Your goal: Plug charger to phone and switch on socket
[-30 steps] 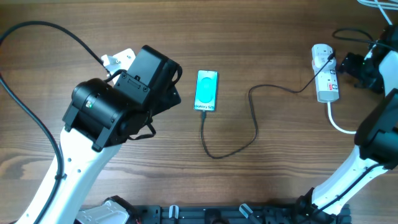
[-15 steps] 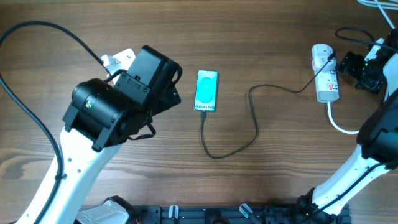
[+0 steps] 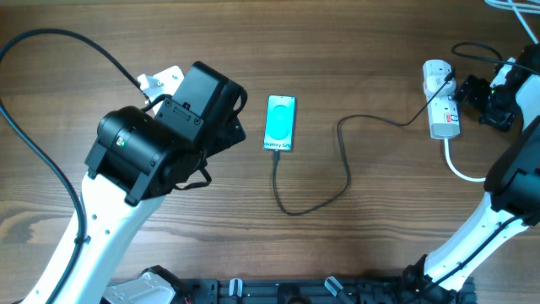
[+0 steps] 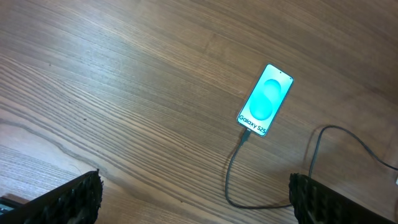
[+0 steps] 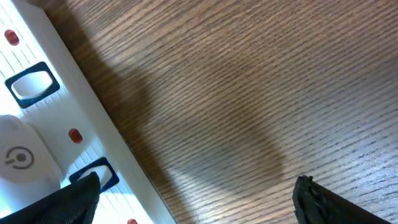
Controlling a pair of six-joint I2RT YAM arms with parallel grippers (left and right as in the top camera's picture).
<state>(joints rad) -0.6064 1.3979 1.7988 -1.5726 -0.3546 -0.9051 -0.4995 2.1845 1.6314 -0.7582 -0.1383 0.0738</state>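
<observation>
Left hand [image 4: 198, 199], right hand [image 5: 199, 202] gape empty; light rigid white plastic power strip [image 3: 441, 108] may skid: press its switch [image 5: 32, 83] squarely.

The phone [image 3: 280, 123] lies flat at the centre of the table [image 3: 396, 245], long axis running near to far. The charger [image 3: 347, 169] enters its near end, loops nearer, then runs right and far to the socket [image 3: 440, 101] at the far right. The right gripper [image 3: 464, 91] sits just right of the socket. The left arm [image 3: 160, 152] stands left of the phone.
</observation>
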